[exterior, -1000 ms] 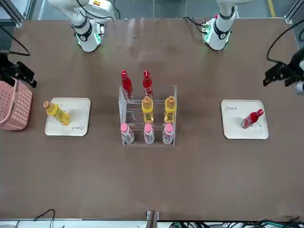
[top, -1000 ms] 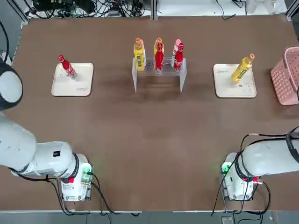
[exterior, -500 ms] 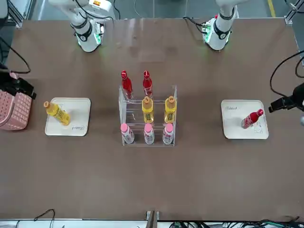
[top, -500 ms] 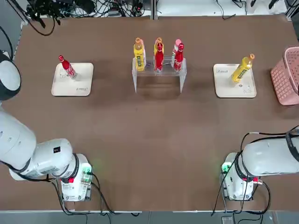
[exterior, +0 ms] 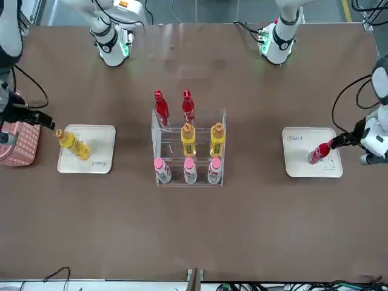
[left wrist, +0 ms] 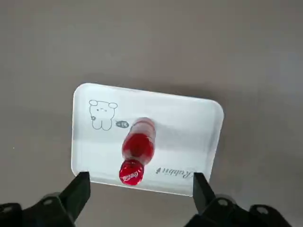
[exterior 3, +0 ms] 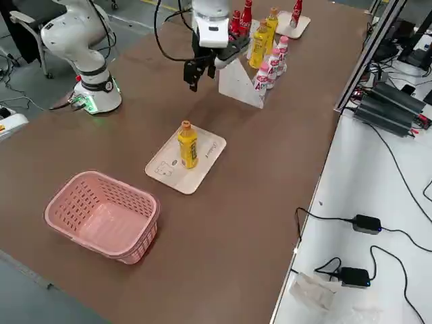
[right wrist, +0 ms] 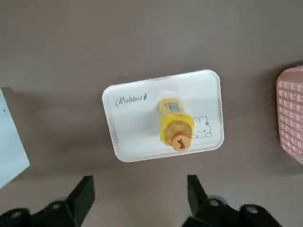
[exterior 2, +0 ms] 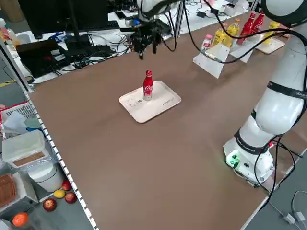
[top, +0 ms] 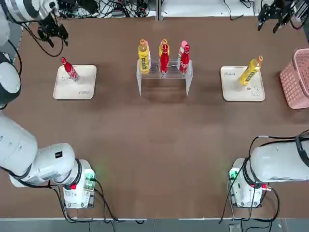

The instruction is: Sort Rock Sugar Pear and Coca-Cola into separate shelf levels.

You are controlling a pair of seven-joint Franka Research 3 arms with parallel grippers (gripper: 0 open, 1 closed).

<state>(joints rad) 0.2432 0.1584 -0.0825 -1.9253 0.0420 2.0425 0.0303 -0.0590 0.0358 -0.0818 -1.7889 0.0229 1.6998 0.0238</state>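
A Coca-Cola (top: 70, 70) bottle stands alone on the left beige tray (top: 82, 89). My left gripper (top: 54, 33) hangs open above and beyond it, with the bottle (left wrist: 137, 151) showing between its spread fingers (left wrist: 80, 191). A Rock Sugar Pear (top: 251, 71) bottle stands on the right tray (top: 236, 92). My right gripper (top: 274, 12) is open, high over the table's far right, looking down on that bottle (right wrist: 175, 125). The clear shelf (exterior: 188, 148) holds two Coca-Cola bottles (exterior: 160, 108) on top, two Rock Sugar Pear bottles (exterior: 188, 140) in the middle and three pink-capped bottles (exterior: 189, 171) at the bottom.
A pink basket (top: 297, 77) sits at the table's right edge, beside the right tray. Cables and equipment lie beyond the far edge. Both arm bases (top: 77, 188) stand at the near edge.
Both arms have swung in from the table's outer sides toward their trays. The left gripper now hangs near the Coca-Cola bottle, the right one near the yellow bottle. No bottle has moved.
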